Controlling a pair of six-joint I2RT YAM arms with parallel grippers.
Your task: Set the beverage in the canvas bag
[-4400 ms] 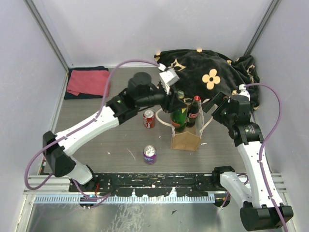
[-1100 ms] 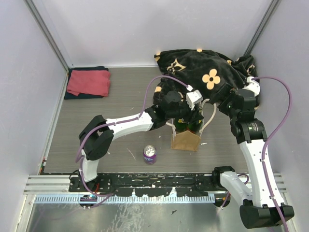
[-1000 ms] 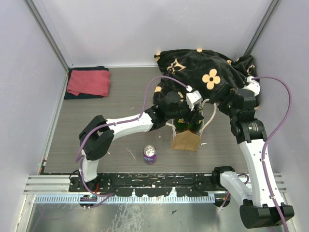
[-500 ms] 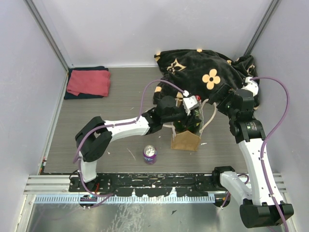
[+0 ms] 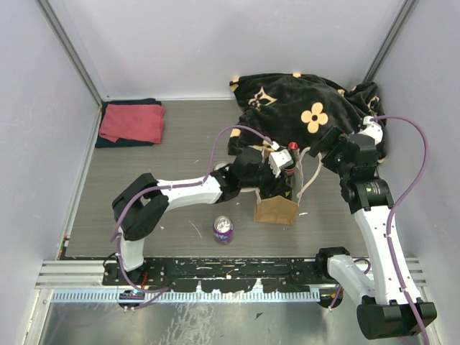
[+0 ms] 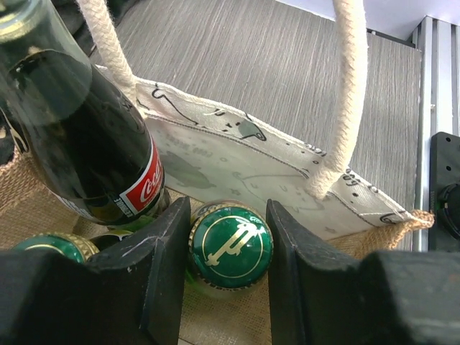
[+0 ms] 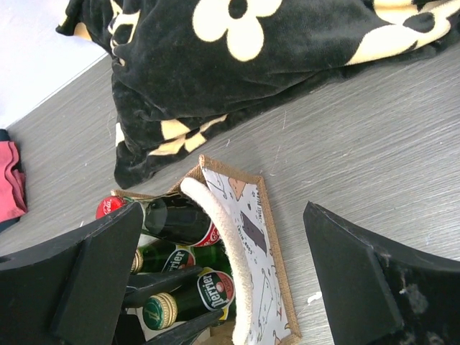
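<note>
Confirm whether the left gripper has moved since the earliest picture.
Yes. The left gripper has shifted right and nearer, from the left rim of the canvas bag toward its middle, pinching a green bottle cap.

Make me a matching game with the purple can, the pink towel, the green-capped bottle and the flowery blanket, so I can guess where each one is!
Things:
1. purple can
2. pink towel
3. green-capped bottle
4. flowery blanket

Places:
A. lying in the far left corner of the table
B. inside the canvas bag, its cap between the fingers of the left claw
C. heaped behind the bag, at the far right
D. standing alone on the table, on the near side left of the bag

Right pairs: 1-D, 2-A, 3-B, 4-C
</note>
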